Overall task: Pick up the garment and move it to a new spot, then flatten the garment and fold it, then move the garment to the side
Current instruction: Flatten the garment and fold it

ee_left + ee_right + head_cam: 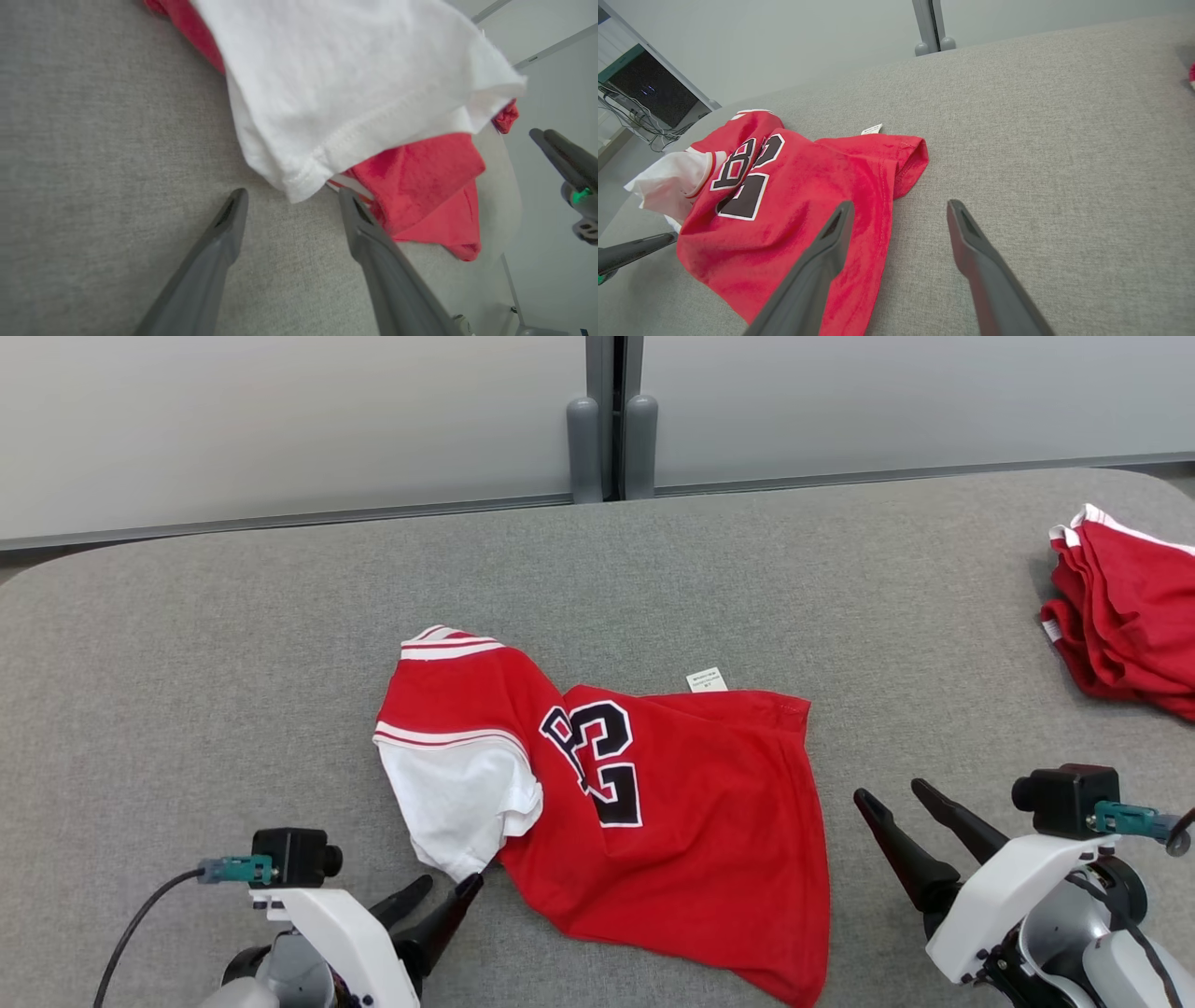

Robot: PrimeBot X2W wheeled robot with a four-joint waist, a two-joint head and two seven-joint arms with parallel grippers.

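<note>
Head view: your left gripper has its jaws spread wide and empty, tips just at the hem of the white sleeve; you can't tell if they touch. Your right gripper is also spread and holds nothing, its fingers slanting up-left, clear of the cloth. Both forearms sit low at the near edge. The garment, a red jersey with a black number, lies rumpled mid-table on grey woven fabric. A red bundle lies far right.
</note>
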